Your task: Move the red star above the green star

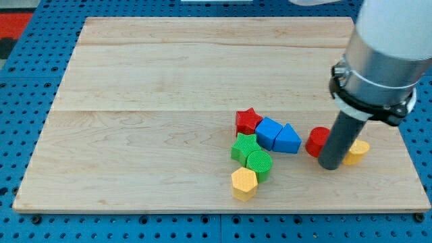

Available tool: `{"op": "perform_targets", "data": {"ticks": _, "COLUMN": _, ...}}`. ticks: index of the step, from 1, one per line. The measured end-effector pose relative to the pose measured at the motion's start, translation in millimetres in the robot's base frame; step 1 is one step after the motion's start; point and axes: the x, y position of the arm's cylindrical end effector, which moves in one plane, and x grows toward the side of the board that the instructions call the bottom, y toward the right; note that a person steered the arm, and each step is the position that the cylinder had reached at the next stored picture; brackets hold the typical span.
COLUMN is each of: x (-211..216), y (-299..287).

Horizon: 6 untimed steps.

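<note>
Wooden counter point(135, 81) on blue pegboard: red star point(248, 121) already touches green star point(244, 147) from above, my tip point(331, 165) sits well right between red cylinder point(317, 142) and yellow block point(357, 152), no gripper fitted, so next looks like only a nudge.

My dark rod covers part of the red cylinder block point(316, 142) and the yellow block point(358, 151), whose shape is unclear. The arm's upper body is cut off by the view's top edge.

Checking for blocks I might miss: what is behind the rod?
My tip stands between a red block and a yellow block, covering part of each. Their full shapes cannot be seen.
</note>
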Motion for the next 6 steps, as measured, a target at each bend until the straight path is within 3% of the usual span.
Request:
{"op": "perform_targets", "data": {"ticks": 2, "x": -11, "y": -134}}
{"op": "perform_targets", "data": {"ticks": 4, "x": -47, "y": -106}}
{"op": "perform_targets", "data": {"ticks": 6, "x": -130, "y": -145}}
